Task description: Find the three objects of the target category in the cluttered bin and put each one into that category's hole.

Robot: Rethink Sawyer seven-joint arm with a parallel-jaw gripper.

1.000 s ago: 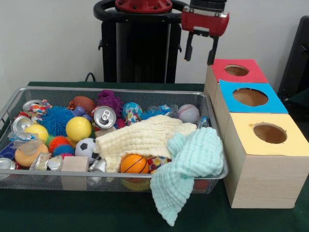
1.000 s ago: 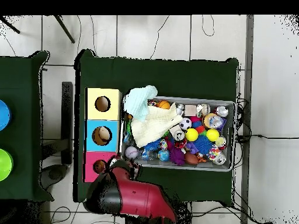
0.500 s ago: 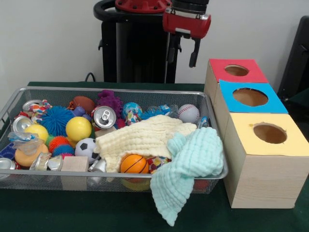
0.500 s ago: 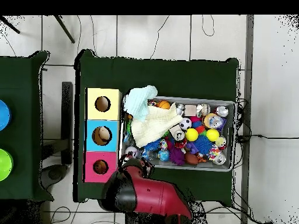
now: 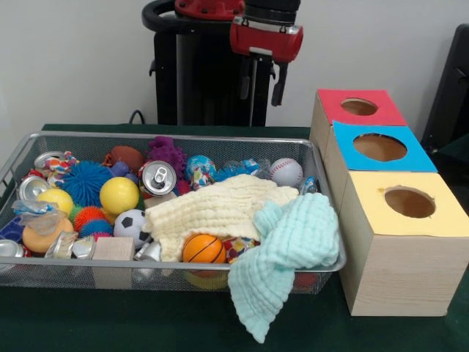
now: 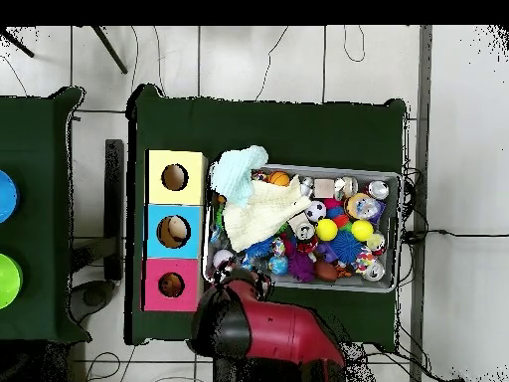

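The wire bin sits back from the desk's front edge, crammed and apparently barely thinned out: balls, cans and toys heaped at one end, a cream cloth spread over the middle, a mint cloth spilling over the front corner nearest the boxes. Beside it stand the three boxes, red, blue and yellow, each with a round hole on top. From overhead something pale shows inside the blue hole, so perhaps one item is home, though that is hard to confirm; the other two holes look dark. Most of the search seems left. The hand hangs high above the bin's back edge, fingers spread apart, carrying nothing and touching nothing. The baseball lies below it, near the back corner.
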